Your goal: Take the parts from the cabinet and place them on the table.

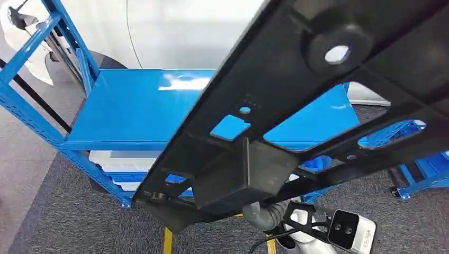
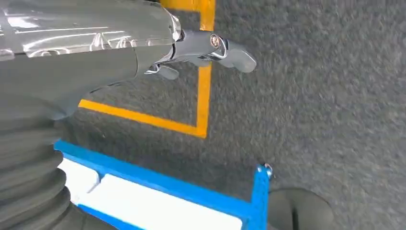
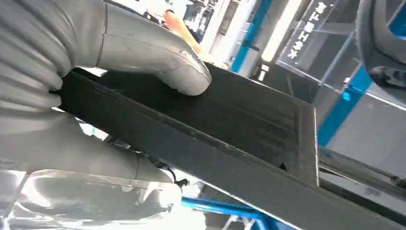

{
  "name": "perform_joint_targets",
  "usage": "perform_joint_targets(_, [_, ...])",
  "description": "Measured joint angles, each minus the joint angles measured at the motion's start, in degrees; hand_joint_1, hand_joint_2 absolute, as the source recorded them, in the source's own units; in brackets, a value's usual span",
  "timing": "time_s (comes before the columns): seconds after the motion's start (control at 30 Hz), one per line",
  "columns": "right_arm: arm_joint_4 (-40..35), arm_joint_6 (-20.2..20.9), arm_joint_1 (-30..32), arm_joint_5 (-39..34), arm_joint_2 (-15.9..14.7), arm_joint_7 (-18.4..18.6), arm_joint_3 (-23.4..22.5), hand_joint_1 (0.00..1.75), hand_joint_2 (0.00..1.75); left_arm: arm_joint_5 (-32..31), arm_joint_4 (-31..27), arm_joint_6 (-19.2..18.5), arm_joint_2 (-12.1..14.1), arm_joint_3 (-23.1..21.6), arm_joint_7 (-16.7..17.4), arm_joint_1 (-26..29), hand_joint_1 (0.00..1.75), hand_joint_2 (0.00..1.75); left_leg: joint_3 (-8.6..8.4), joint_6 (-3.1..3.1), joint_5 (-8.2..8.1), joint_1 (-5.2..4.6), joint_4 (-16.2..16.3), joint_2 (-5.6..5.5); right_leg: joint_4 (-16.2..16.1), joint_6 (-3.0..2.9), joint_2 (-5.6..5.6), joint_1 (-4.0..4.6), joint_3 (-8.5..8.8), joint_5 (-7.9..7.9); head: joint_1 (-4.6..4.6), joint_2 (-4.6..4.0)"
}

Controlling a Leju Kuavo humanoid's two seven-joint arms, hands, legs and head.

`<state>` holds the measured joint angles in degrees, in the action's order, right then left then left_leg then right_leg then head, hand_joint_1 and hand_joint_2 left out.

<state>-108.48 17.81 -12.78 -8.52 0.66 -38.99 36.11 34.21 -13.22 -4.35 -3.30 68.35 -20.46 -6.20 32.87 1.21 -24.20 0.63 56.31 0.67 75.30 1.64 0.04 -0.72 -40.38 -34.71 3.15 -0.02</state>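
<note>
A large black plastic part (image 1: 296, 95), a flat ribbed panel with holes and a box-shaped block underneath, is held up slanting close in front of the head view, above the blue cabinet (image 1: 132, 106). My right hand (image 1: 263, 214) grips it from below at the block. In the right wrist view the thumb (image 3: 158, 57) presses on the block's top face (image 3: 230, 120) while the fingers (image 3: 95, 191) wrap under it. My left hand (image 2: 201, 48) hangs over the floor with its fingers stretched out, holding nothing.
The cabinet's top shelf is bare blue metal; white bins (image 1: 122, 159) sit on a lower shelf. Another blue rack (image 1: 423, 174) stands at the right. Yellow floor lines (image 2: 203, 96) cross the grey carpet beside the cabinet's frame (image 2: 167, 184).
</note>
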Motion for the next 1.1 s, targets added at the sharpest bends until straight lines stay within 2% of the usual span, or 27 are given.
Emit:
perform_joint_targets(0.03, [0.0, 0.28, 0.53, 0.07, -0.17, 0.0, -0.04, 1.75, 1.75, 0.0, 0.0, 0.0, 0.0, 0.0, 0.15, 0.09, 0.0, 1.75, 0.77, -0.12, 0.37, 0.04, 0.26, 0.0, -0.75, 0.14, -0.01, -0.16, 1.29, 1.53, 0.0, 0.0])
perform_joint_targets(0.1, [-0.02, 1.2, 1.34, 0.33, -0.33, 0.0, -0.39, 1.75, 1.75, 0.0, 0.0, 0.0, -0.02, 0.0, 0.66, 0.24, 0.0, 1.75, 2.18, -0.49, 0.94, 0.12, 0.96, -0.01, -8.44, 0.18, -0.01, -0.37, 7.12, 5.23, 0.0, 0.0])
perform_joint_targets(0.13, [-0.04, 1.81, 1.64, 0.39, -0.35, 0.0, -0.74, 1.75, 1.75, 0.0, 0.0, 0.0, -0.02, 0.0, 0.98, 0.29, 0.0, 1.75, 2.74, -0.79, 1.21, 0.14, 1.48, -0.03, -14.08, 0.08, 0.01, -0.49, 11.09, 5.61, 0.0, 0.0])
perform_joint_targets(0.17, [-0.13, 2.1, 1.88, 0.44, -0.35, 0.0, -1.03, 1.75, 1.75, 0.02, 0.0, 0.0, -0.02, 0.0, 1.09, 0.33, 0.0, 1.75, 3.37, -1.12, 1.41, -0.16, 1.89, -0.13, -17.72, -0.18, 0.13, -0.12, 13.16, 3.82, 0.0, 0.0])
perform_joint_targets(0.2, [-0.2, 2.62, 2.39, 0.46, -0.35, -0.02, -1.38, 1.75, 1.75, 0.0, 0.0, 0.02, 0.0, 0.0, 1.14, 0.36, 0.0, 1.75, 3.26, -1.51, 1.83, -0.07, 1.78, -0.12, -17.17, -0.91, 0.35, 0.07, 12.5, 4.3, 0.04, 0.0])
perform_joint_targets(0.27, [-0.22, 3.04, 2.98, 0.44, -0.39, -0.02, -1.86, 1.75, 1.75, 0.0, 0.0, 0.09, -0.02, 0.0, 1.2, 0.41, 0.0, 1.75, 3.38, -2.25, 2.72, -0.02, 1.63, -0.13, -17.24, -1.59, 0.37, 0.42, 12.03, 4.59, 0.0, 0.0])
perform_joint_targets(0.3, [-0.22, 3.7, 3.17, 0.48, -0.39, -0.02, -2.06, 1.75, 1.75, 0.0, 0.0, 0.2, -0.02, 0.0, 1.29, 0.64, 0.0, 1.75, 3.59, -2.71, 3.15, -0.03, 1.51, -0.16, -17.57, -2.19, 0.34, 0.12, 11.68, 5.22, 0.0, 0.0])
perform_joint_targets(0.33, [-0.22, 4.76, 3.19, 0.63, -0.31, -0.02, -2.42, 1.75, 1.75, 0.0, 0.0, 0.39, 0.0, 0.0, 1.35, 0.7, 0.0, 1.75, 4.06, -2.9, 1.92, 0.32, 2.22, -0.23, -17.69, -2.76, 0.14, -0.05, 11.14, 6.0, 0.02, 0.0])
perform_joint_targets(0.37, [-0.22, 5.55, 3.25, 0.76, -0.24, -0.02, -2.77, 1.75, 1.75, 0.0, 0.0, 0.57, 0.0, 0.0, 1.4, 0.83, 0.0, 1.75, 5.01, -3.04, -1.06, 0.3, 4.16, -0.24, -17.68, -3.27, 0.16, -0.02, 10.43, 6.53, 0.0, 0.0])
perform_joint_targets(0.43, [-0.24, 7.0, 3.62, 0.85, -0.13, 0.0, -3.41, 1.75, 1.75, 0.0, 0.0, 0.87, 0.0, 0.02, 1.4, 0.86, 0.0, 1.75, 7.4, -3.37, -7.8, 0.38, 12.43, -0.25, -17.64, -3.58, 0.09, 0.19, 9.03, 7.68, 0.02, 0.0])
perform_joint_targets(0.47, [-0.22, 7.54, 3.81, 0.83, -0.04, 0.0, -3.87, 1.75, 1.75, 0.0, 0.0, 0.96, 0.0, 0.02, 1.4, 0.84, 0.0, 1.75, 8.37, -3.48, -9.75, 0.39, 16.9, -0.26, -17.6, -3.64, 0.06, 0.37, 8.2, 8.31, 0.0, 0.0])
perform_joint_targets(0.5, [-0.22, 7.96, 3.92, 0.81, 0.0, -0.02, -4.29, 1.75, 1.75, 0.0, 0.0, 1.03, 0.0, 0.02, 1.4, 0.84, 0.0, 1.75, 8.52, -3.5, -9.92, 0.39, 19.55, -0.25, -17.55, -3.64, 0.05, 0.51, 7.45, 8.87, 0.02, 0.0])
perform_joint_targets(0.53, [-0.22, 8.04, 3.98, 0.81, 0.0, 0.0, -4.55, 1.75, 1.75, 0.0, 0.0, 1.05, -0.02, 0.02, 1.4, 0.86, 0.0, 1.75, 7.41, -3.37, -8.47, 0.38, 19.76, -0.26, -17.44, -3.6, 0.03, 0.63, 6.57, 9.48, 0.02, 0.0])
perform_joint_targets(0.57, [-0.22, 8.15, 3.99, 0.79, 0.0, 0.0, -4.77, 1.75, 1.75, 0.0, 0.0, 1.09, 0.0, 0.04, 1.4, 0.86, 0.0, 1.75, 5.32, -3.13, -6.39, 0.35, 17.63, -0.26, -17.29, -3.57, 0.03, 0.75, 5.81, 9.97, 0.02, 0.0])
perform_joint_targets(0.6, [-0.22, 8.41, 4.0, 0.81, 0.06, -0.02, -5.05, 1.75, 1.75, 0.0, 0.0, 1.09, 0.0, 0.04, 1.38, 0.8, 0.0, 1.75, 2.09, -2.74, -4.4, 0.3, 13.45, -0.26, -17.15, -3.5, 0.05, 0.87, 5.05, 10.46, 0.02, 0.0])
perform_joint_targets(0.63, [-0.24, 8.63, 4.01, 0.81, 0.19, -0.02, -5.35, 1.75, 1.75, 0.0, -0.02, 1.07, 0.07, 0.02, 1.33, 0.69, 0.0, 1.75, -1.9, -2.17, -3.78, 0.1, 8.08, -0.27, -16.97, -3.39, 0.08, 0.95, 4.53, 10.92, 0.02, 0.0])
perform_joint_targets(0.67, [-0.28, 8.9, 4.07, 0.92, 0.35, 0.0, -5.68, 1.75, 1.75, 0.0, -0.04, 1.0, 0.37, 0.02, 1.22, 0.46, 0.0, 1.75, -5.39, -1.45, -5.69, -0.13, 3.06, -0.22, -16.81, -3.17, 0.03, 0.89, 4.26, 11.25, 0.02, 0.0])
perform_joint_targets(0.7, [-0.35, 8.96, 4.06, 1.03, 0.37, -0.02, -6.1, 1.75, 1.75, 0.0, -0.04, 0.83, 0.35, 0.02, 1.11, 0.28, 0.0, 1.75, -7.09, -1.53, -6.34, -0.41, -0.21, -0.25, -16.73, -2.78, -0.09, 1.03, 4.13, 11.58, 0.0, 0.0])
perform_joint_targets(0.8, [-0.59, 9.03, 4.38, 1.4, 0.5, -0.02, -6.93, 1.75, 1.75, 0.0, -0.07, 0.5, 0.61, 0.0, 0.7, 0.25, 0.0, 1.75, -6.1, -0.86, -5.16, -0.94, -0.06, -0.23, -17.18, -1.59, -0.23, 0.65, 4.13, 13.04, 0.02, 0.0])
perform_joint_targets(0.83, [-0.87, 9.05, 4.6, 1.44, 0.48, 0.0, -7.28, 1.75, 1.75, 0.0, -0.07, 0.35, 0.61, 0.0, 0.46, 0.24, 0.0, 1.75, -5.84, -0.49, -4.22, -0.17, -0.68, 0.06, -16.8, -1.27, -0.18, 0.69, 3.84, 12.64, 0.02, 0.0])
perform_joint_targets(0.87, [-1.18, 9.09, 4.87, 1.44, 0.5, -0.02, -7.65, 1.75, 1.75, 0.0, -0.07, 0.24, 0.61, 0.0, 0.26, 0.11, 0.0, 1.75, -5.14, -0.1, -3.62, -0.31, -0.69, 0.2, -15.65, -0.98, -0.03, 0.57, 3.22, 10.25, 0.02, 0.0])
perform_joint_targets(0.9, [-1.53, 9.29, 4.9, 1.46, 0.5, 0.0, -8.13, 1.75, 1.75, 0.0, -0.07, 0.04, 0.63, 0.0, 0.11, 0.05, 0.0, 1.75, -4.39, 0.38, -2.98, -0.31, -0.67, 0.25, -12.53, -0.78, -0.01, 0.39, 2.23, 6.46, 0.02, 0.0])
perform_joint_targets(0.93, [-1.64, 9.51, 5.0, 1.49, 0.5, -0.02, -8.5, 1.75, 1.75, 0.0, -0.07, -0.07, 0.7, 0.0, 0.0, 0.07, 0.0, 1.75, -3.48, 0.34, -2.3, -0.36, -0.64, 0.27, -8.02, -0.51, -0.03, 0.24, 1.06, 2.73, 0.0, 0.0])
perform_joint_targets(0.97, [-1.77, 9.75, 5.21, 1.46, 0.5, -0.02, -8.83, 1.75, 1.75, 0.0, -0.07, -0.11, 0.72, 0.0, -0.02, 0.07, 0.0, 1.75, -2.72, 0.34, -1.66, -0.4, -0.57, 0.3, -3.86, -0.32, -0.03, 0.15, 0.15, 0.4, 0.0, 0.0])
perform_joint_targets(1.0, [-1.92, 9.83, 5.46, 1.4, 0.5, -0.02, -9.18, 1.75, 1.75, 0.0, -0.07, -0.2, 0.81, 0.0, -0.04, 0.06, 0.0, 1.75, -1.71, 0.27, -1.0, -0.4, -0.36, 0.32, -0.51, -0.15, -0.03, 0.06, -0.28, -0.22, 0.0, 0.0])
perform_joint_targets(1.03, [-2.05, 9.94, 5.71, 1.36, 0.5, 0.0, -9.5, 1.75, 1.75, 0.0, -0.07, -0.22, 0.87, -0.02, -0.04, 0.08, 0.0, 1.75, -0.75, 0.18, -0.47, -0.39, -0.15, 0.32, 0.55, -0.02, -0.03, -0.05, 0.22, 1.03, 0.0, 0.0])
perform_joint_targets(1.1, [-2.36, 10.1, 5.97, 1.35, 0.5, -0.02, -10.07, 1.75, 1.75, 0.0, -0.07, -0.22, 0.92, -0.04, -0.09, 0.1, 0.0, 1.75, 1.23, -0.13, 0.38, -0.33, 0.61, 0.32, -3.98, 0.04, -0.04, -0.2, 4.59, 5.69, 0.02, 0.0])
